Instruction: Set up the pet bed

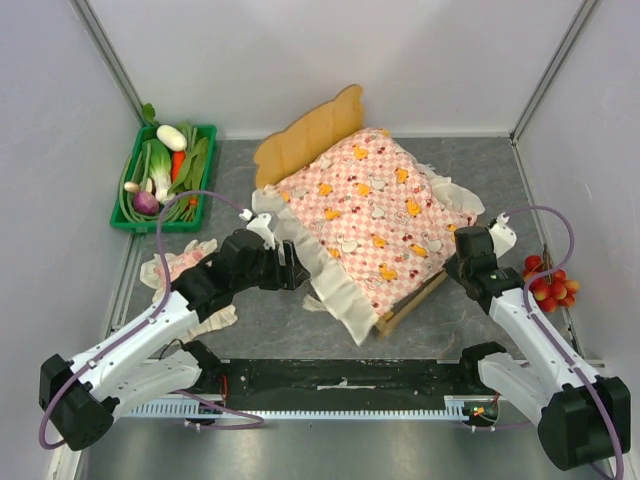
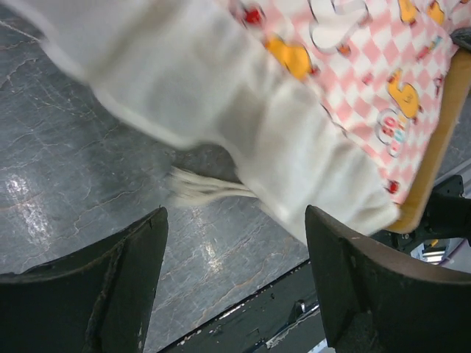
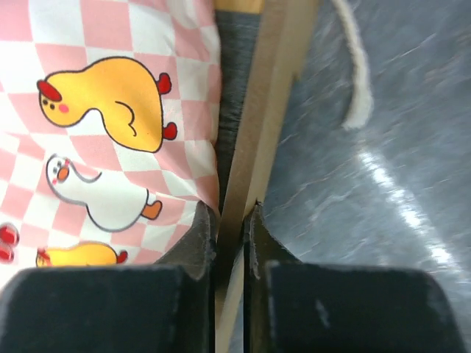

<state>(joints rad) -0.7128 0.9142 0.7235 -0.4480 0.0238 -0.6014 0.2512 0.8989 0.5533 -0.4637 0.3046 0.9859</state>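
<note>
**Right tool** (image 3: 229,215): jaws are narrowed and clamped on the light-wood side rail of the pet bed (image 3: 271,103). One finger is set inside against the pink-checked mattress (image 3: 110,110), the other outside.

**Left tool** (image 2: 235,220): jaws are held wide and nothing is gripped. The mattress's white frill is seen just above the fingertips; contact cannot be told.

**Pet bed:** placed mid-way on the grey counter (image 1: 260,320), set at an angle, with the curved headboard toward the far left. The frame is largely covered by the mattress, whose frill is draped over the near corner.

**Pillow** (image 1: 172,268): laid on the counter beneath the left arm.
</note>
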